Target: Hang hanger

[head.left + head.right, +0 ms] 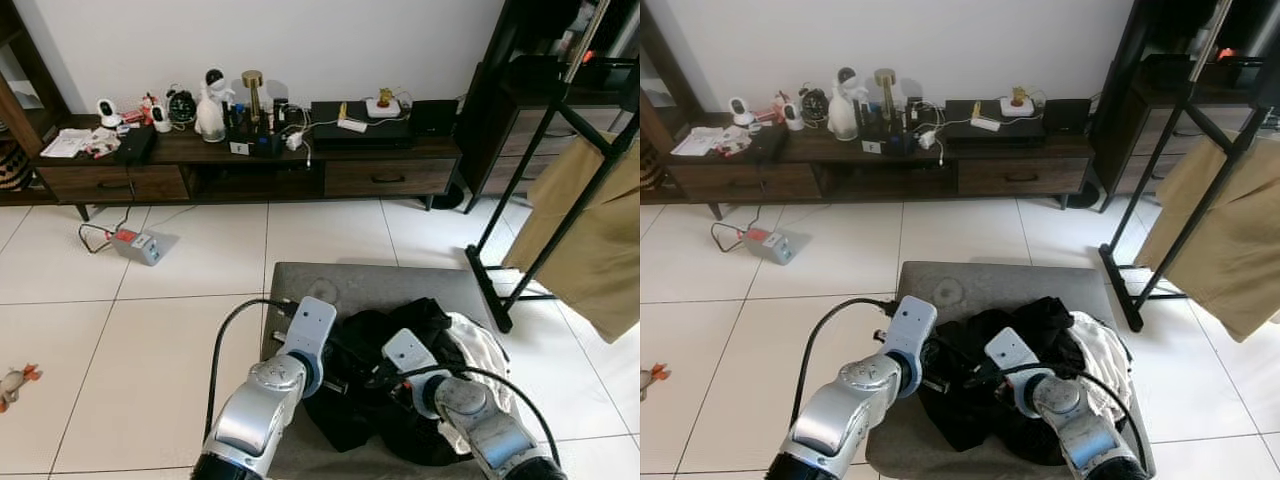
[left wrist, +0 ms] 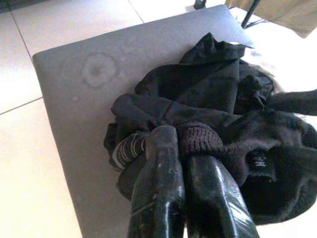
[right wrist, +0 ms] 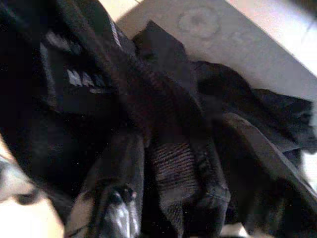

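A heap of black clothing (image 1: 410, 322) lies on a grey padded stool (image 1: 330, 285), with a white garment (image 1: 482, 350) at its right side. My left gripper (image 2: 181, 133) is shut on a ribbed black cuff (image 2: 200, 141) at the heap's near left side. My right gripper (image 3: 188, 148) reaches into the heap from the right. Its fingers (image 3: 111, 193) stand apart with a ribbed strip of the black fabric between them. Both wrists (image 1: 305, 335) sit low over the stool. No hanger can be made out among the clothes.
A black clothes rack (image 1: 535, 170) stands to the right with a beige garment (image 1: 590, 240) hanging on it. A dark low cabinet (image 1: 250, 165) crowded with small objects runs along the far wall. A grey power strip (image 1: 142, 246) and a small toy (image 1: 14, 383) lie on the tiled floor.
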{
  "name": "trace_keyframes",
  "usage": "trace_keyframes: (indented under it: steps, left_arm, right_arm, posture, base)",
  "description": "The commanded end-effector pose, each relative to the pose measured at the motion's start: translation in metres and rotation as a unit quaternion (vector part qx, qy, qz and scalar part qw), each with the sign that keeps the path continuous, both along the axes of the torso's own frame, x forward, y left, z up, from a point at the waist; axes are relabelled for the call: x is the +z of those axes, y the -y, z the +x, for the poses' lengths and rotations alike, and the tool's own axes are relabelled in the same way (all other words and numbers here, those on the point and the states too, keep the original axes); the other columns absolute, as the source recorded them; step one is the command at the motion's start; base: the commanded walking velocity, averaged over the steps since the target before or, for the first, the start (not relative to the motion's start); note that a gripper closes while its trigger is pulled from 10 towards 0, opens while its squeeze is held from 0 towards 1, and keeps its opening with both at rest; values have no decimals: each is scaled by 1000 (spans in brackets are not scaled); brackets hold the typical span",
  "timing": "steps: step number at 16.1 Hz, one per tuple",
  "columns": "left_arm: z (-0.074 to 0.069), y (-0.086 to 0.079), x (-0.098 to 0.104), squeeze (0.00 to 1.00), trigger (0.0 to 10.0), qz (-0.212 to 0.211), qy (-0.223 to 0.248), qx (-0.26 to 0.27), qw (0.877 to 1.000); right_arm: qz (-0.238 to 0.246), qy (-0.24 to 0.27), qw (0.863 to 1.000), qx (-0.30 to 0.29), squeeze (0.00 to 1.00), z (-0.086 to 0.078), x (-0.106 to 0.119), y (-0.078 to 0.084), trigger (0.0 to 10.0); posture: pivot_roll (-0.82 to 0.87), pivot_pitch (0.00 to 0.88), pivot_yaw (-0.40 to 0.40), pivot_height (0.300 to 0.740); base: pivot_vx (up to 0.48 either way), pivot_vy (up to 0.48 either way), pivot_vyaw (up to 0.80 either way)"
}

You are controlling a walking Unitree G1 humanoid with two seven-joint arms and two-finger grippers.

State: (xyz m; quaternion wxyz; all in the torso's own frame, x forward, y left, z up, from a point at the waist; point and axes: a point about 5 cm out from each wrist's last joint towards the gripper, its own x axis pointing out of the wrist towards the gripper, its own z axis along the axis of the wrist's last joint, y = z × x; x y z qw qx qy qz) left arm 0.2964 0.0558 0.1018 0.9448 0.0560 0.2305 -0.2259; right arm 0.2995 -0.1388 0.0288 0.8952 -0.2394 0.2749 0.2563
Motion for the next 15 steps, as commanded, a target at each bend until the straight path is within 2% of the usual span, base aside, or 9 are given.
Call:
trace_keyframes:
  steps: [1, 3, 4, 7, 10, 12, 13, 14, 15]
  left_arm:
    - [1, 7, 7, 0, 0, -1, 8, -11, 1000]
    - [1, 8, 8, 0, 0, -2, 9, -11, 1000]
    - [1, 8, 8, 0, 0, -2, 9, -11, 1000]
    - [4, 4, 10, 0, 0, -2, 13, 1, 1000]
    - [6, 2, 10, 0, 0, -2, 13, 12, 1000]
    - [7, 1, 11, 0, 0, -2, 13, 14, 1000]
    - [7, 1, 11, 0, 0, -2, 12, 15, 1000]
    - [7, 0, 10, 0, 0, -2, 12, 15, 1000]
    - [8, -1, 10, 0, 0, -1, 12, 17, 1000]
  right_arm:
    - [-67, 29, 997, -10, 0, 0, -8, 6, 10000]
    - [-59, 54, 993, -91, 0, 4, -10, 11, 10000]
    - [-58, 54, 992, -101, 0, 4, -11, 12, 10000]
    - [-131, 89, 975, -153, 0, 6, -15, 25, 10000]
    - [-180, 138, 941, -251, 0, 6, -9, 50, 10000]
    - [-206, 233, 902, -299, 0, 13, 12, 62, 10000]
    - [-210, 278, 885, -308, 0, 18, 24, 62, 10000]
    - [-213, 288, 882, -306, 0, 19, 26, 62, 10000]
    - [-177, 360, 866, -299, 0, 26, 45, 53, 10000]
  posture:
    - [49, 144, -30, 740]
    - [62, 148, -29, 740]
    - [62, 147, -29, 740]
    - [67, 148, -33, 740]
    - [60, 151, -33, 740]
    - [56, 155, -29, 740]
    - [53, 154, -28, 740]
    - [53, 154, -28, 740]
    - [53, 154, -28, 740]
  base:
    - [0, 0, 0]
    - [0, 0, 0]
    - [0, 0, 0]
    - [0, 0, 0]
    - [0, 0, 0]
    - [0, 0, 0]
    - [0, 0, 0]
    - [0, 0, 0]
    - [0, 0, 0]
